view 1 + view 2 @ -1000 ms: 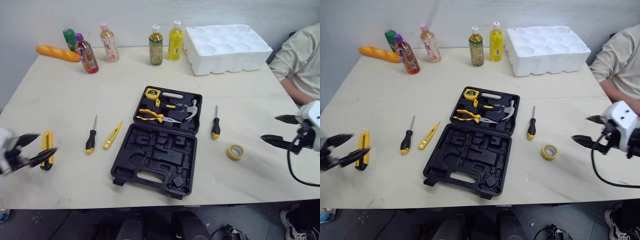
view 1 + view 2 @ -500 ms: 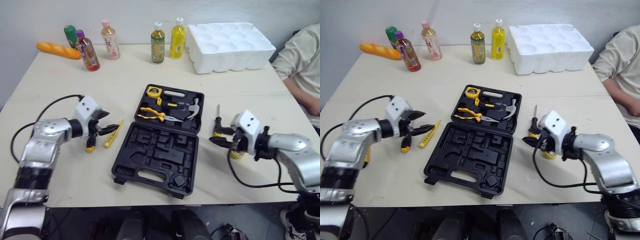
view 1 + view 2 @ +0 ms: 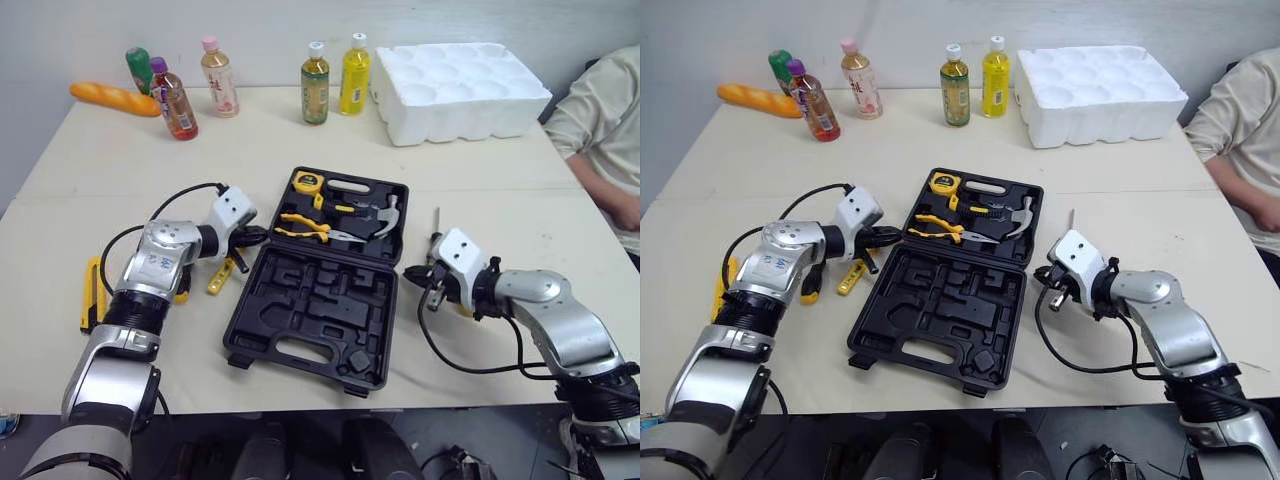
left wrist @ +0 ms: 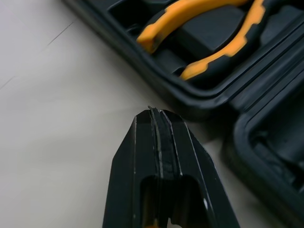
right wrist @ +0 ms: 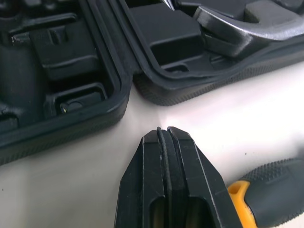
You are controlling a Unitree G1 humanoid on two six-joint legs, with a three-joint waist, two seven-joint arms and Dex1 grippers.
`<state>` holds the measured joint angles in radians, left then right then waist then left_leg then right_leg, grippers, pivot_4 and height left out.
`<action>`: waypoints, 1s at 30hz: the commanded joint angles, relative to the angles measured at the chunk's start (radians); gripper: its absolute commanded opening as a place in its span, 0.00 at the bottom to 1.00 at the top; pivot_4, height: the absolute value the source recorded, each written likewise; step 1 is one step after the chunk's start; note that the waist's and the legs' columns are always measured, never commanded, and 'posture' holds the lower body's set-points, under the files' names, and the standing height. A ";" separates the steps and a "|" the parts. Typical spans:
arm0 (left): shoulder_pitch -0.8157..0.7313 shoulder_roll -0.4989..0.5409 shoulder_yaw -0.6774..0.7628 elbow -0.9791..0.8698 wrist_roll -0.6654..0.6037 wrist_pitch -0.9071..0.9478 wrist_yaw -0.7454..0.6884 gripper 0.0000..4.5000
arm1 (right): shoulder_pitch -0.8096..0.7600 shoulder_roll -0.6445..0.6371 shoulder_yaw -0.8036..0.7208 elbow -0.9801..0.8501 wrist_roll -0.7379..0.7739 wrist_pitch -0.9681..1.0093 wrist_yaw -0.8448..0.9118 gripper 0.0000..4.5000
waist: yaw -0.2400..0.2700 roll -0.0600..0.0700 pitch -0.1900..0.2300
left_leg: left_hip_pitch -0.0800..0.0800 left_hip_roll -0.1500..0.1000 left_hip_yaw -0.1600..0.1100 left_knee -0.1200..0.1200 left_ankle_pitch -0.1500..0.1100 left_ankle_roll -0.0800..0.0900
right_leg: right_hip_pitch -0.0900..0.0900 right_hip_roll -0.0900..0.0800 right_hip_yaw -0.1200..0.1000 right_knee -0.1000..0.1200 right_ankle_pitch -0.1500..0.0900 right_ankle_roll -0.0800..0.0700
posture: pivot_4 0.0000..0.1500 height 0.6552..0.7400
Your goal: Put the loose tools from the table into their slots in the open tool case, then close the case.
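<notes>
Left wrist view, left fingers (image 4: pixel 142 152) pressed together beside tool case (image 4: pixel 199 97), right fingers (image 5: pixel 185 166) likewise pressed together

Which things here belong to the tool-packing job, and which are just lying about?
Job in hand:
tool case
utility knife
yellow tester
left screwdriver
right screwdriver

Lying about:
five bottles
bread loaf
foam tray
</notes>
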<state>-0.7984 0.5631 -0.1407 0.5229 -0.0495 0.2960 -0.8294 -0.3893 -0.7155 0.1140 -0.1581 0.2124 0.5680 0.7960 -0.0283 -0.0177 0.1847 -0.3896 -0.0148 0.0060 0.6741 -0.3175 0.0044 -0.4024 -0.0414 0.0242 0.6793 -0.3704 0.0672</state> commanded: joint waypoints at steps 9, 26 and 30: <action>0.103 0.005 -0.025 -0.270 -0.043 0.116 -0.128 0.02 | -0.093 0.072 0.046 0.030 -0.033 -0.030 0.013 0.00 | -0.003 0.000 0.000 | -0.001 0.000 0.000 0.003 0.000 0.001 | 0.000 0.000 0.001 0.002 0.000 0.000 | 1.00 1.00; 0.308 0.011 0.016 -0.539 -0.045 0.256 -0.076 0.02 | -0.141 0.126 0.052 0.103 -0.131 -0.082 -0.005 0.00 | -0.004 0.000 0.000 | -0.002 0.000 0.001 0.004 -0.001 0.001 | -0.003 0.001 0.004 0.004 0.000 0.000 | 1.00 1.00; 0.331 0.008 0.040 -0.548 -0.043 0.269 -0.051 0.02 | -0.107 0.084 0.041 0.079 -0.141 -0.081 0.027 0.00 | 0.000 0.000 0.000 | -0.001 0.000 0.001 0.005 -0.001 0.001 | -0.004 0.001 0.005 0.005 0.000 0.000 | 1.00 1.00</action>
<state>-0.4842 0.5846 -0.0825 0.0105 -0.0637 0.5595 -0.8727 -0.4954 -0.6239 0.1553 -0.0154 0.0588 0.5179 0.7993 -0.0284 -0.0178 0.1846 -0.3910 -0.0149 0.0067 0.6790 -0.3180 0.0051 -0.4066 -0.0403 0.0288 0.6842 -0.3702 0.0674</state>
